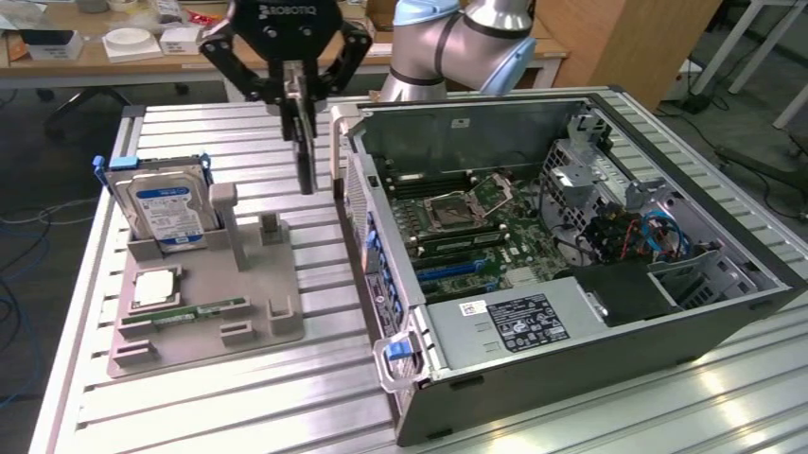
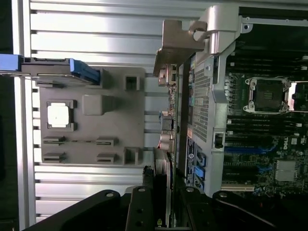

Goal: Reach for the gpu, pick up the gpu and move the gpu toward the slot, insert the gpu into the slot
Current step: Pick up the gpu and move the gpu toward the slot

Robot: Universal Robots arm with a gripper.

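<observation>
Table (image 1: 253, 397): ribbed aluminium slats. Its near edge and both near corners are cut off in the exterior view.
Computer case (image 1: 657, 322): lies open on its side at the exterior view's right. A blue latch (image 1: 397, 350) sits at its near end.
Motherboard (image 1: 467, 236): lies inside the case, partly hidden by cables and a drive cage. Blue and black slots cross it, and I cannot tell which one is meant.
Grey holder (image 1: 215, 284): at the exterior view's left of the case. It carries a processor chip (image 1: 154, 287) and a green memory stick (image 1: 189, 310).
Hard drive (image 1: 170, 210): blue-labelled and upright, its lower part sunk in the holder.
Gpu (image 1: 303, 142): hangs upright and edge-on, so its faces are hidden. It is over the table between the holder and the case's outer wall, outside the case.
Gripper (image 1: 301, 90): fingers clamped on the gpu's upper end. Its body is cut off at the frame's top.
Arm (image 1: 455, 43): grey and blue, visible in part behind the case.
Room: a cluttered wooden desk (image 1: 76, 61) stands at the back, beside a wooden cabinet (image 1: 619, 38), and there are cables on the floor.
</observation>
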